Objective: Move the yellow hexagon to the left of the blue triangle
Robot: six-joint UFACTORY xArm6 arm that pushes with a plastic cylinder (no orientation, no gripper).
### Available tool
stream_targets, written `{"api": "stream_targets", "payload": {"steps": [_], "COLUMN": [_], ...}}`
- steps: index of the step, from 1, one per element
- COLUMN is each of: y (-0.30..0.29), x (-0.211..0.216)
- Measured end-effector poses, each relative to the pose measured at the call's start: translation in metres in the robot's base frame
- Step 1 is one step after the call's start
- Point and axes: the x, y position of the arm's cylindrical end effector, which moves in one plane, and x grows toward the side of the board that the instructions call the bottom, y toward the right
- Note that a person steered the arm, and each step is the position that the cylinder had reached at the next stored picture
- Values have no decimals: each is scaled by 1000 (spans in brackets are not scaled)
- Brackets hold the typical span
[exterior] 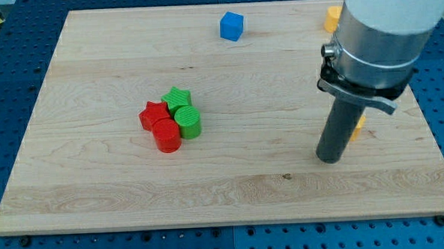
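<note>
Near the board's (92, 62) middle, somewhat toward the view's left, four blocks huddle touching one another: a red star (152, 114) at the left, a red cylinder (167, 135) below it, a green star (178, 98) at the top and a green cylinder (189, 121) at the right. Close to the top edge, right of centre, a blue cube (232, 26) sits alone. Toward the right edge, my tip (328, 159) rests on the wood, well apart from the cluster. Just beside the rod's right, a yellow block (357, 126) peeks out, shape hidden. Near the top right corner an orange block (333, 18) is partly covered by the arm. There is no gripper here, so its state cannot be told.
</note>
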Motion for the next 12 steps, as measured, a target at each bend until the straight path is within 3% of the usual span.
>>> {"api": "stream_targets", "payload": {"steps": [1,3,6,7,10,12], "y": [44,24,-29,-28,17,-40], "x": [-8,-69,-62,-82,-88,-113]}}
